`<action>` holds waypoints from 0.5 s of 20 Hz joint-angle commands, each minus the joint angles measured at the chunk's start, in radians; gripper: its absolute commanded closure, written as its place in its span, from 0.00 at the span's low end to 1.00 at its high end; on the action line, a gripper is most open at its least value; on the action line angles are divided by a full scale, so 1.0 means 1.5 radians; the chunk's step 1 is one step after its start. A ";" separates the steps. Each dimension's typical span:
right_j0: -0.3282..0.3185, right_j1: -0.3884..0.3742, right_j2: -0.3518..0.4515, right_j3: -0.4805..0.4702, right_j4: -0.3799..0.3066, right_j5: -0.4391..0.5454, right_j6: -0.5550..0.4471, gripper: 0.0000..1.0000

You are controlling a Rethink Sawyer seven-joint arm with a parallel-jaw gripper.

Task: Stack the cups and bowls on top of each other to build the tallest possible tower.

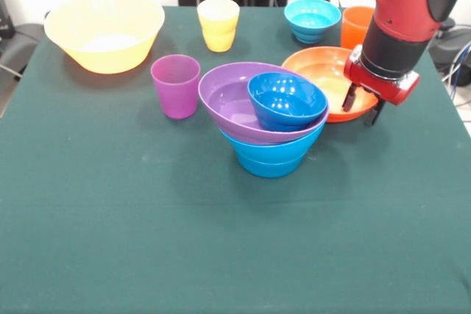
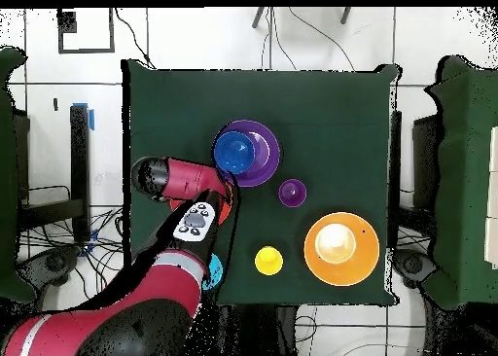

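Over the wide glossy orange plastic bowl hangs the hand, fingers fairly widely parted, holding nothing. Beside it stands the lopsided blue-and-purple bowl tower.

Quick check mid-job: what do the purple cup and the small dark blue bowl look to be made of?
Purple cup: probably thin plastic, slightly translucent with a soft sheen; its rim and walls glow lighter than its base. Small dark blue bowl: likely hard glossy plastic; sharp white light spots show on its inside. Neither can be confirmed by look alone.
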 commanded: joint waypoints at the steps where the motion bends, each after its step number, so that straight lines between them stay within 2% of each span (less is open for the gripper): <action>1: -0.025 0.002 0.119 0.051 -0.009 -0.055 0.042 1.00; 3: -0.030 -0.024 0.126 0.067 -0.003 -0.034 0.041 1.00; 6: -0.016 -0.082 0.130 0.107 0.010 -0.005 0.062 1.00; 10: 0.006 -0.135 0.107 0.123 0.015 0.040 0.093 1.00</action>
